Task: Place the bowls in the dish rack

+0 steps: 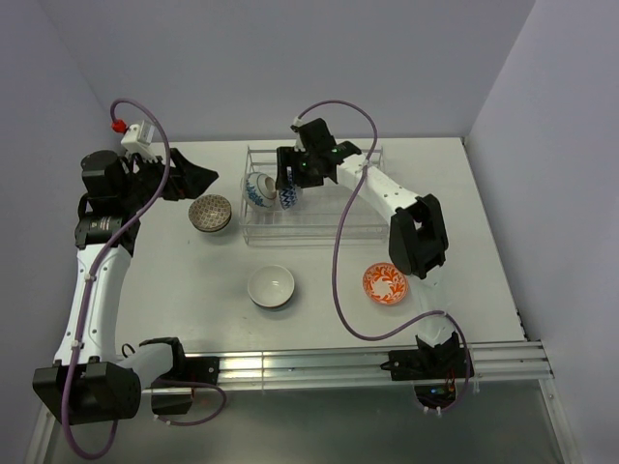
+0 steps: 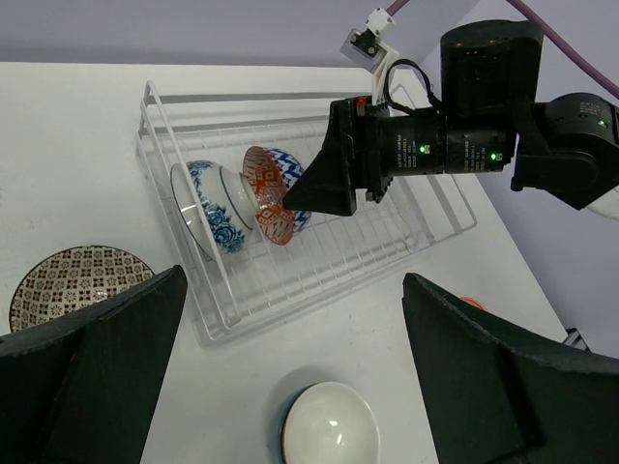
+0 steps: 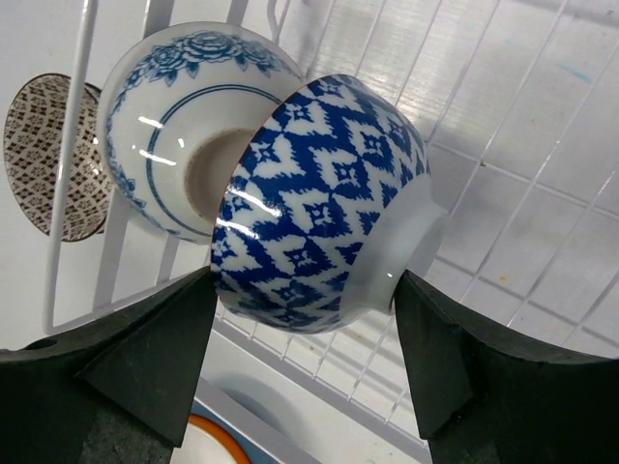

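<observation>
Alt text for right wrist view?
A blue diamond-patterned bowl lies on its side in the dish rack, between the fingers of the right tool, against a floral blue-and-white bowl. A grey-brown bowl sits outside the rack.

1. From my overhead view I see a plain white surface (image 1: 484, 222) filling the middle of the frame.
2. A silvery slotted aluminium rail (image 1: 319, 365) runs along its near edge.
3. Pale lilac walls (image 1: 290, 68) stand behind it and at both sides.

Five bowls: two blue-patterned, the floral bowl (image 1: 257, 188) and the zigzag bowl (image 1: 289, 196); one white bowl (image 1: 271, 286); one orange bowl (image 1: 385, 283); one brown bowl (image 1: 210, 213). One rack (image 1: 319, 233). Two arms: left arm (image 1: 92, 280), right arm (image 1: 382, 193).
</observation>
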Tool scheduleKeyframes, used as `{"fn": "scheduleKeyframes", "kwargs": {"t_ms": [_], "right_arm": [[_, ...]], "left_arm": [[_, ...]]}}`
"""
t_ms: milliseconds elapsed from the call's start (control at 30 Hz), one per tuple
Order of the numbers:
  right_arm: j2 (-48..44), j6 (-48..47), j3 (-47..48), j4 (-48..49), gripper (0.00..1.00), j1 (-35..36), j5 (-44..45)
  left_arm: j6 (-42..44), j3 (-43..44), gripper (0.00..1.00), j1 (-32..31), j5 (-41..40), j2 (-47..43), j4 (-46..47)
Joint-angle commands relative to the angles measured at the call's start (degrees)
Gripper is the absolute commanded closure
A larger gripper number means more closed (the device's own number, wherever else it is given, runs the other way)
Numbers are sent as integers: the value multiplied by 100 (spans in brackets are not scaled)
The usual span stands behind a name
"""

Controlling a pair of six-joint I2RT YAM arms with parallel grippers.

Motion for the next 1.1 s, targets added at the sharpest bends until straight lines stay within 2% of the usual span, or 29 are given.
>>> {"fn": "scheduleKeyframes", "kwargs": {"t_ms": [0, 400, 567, 667, 933, 1033, 1067], "right_arm": [[93, -12, 351, 166, 20, 108, -177], [128, 23, 421, 175, 14, 126, -291], [-109, -82, 482, 148, 4, 117, -326], [-443, -188, 447, 148, 0, 73, -326], [-1734, -469, -184, 78, 0, -155, -703], [-2367, -583, -703, 78, 0, -348, -861], [-2551, -610, -861, 95, 0, -540, -914]], "left_arm": [[56, -55, 0, 45, 145, -177, 202], [64, -72, 1, 72, 206, -212, 228], [266, -72, 0, 72, 294, -256, 176], [459, -55, 1, 72, 382, -300, 123], [1302, -20, 0, 45, 935, -265, 0], [1873, 173, 1, -217, 1111, -2, -430], [2005, 183, 0, -506, 1033, 95, -527]]}}
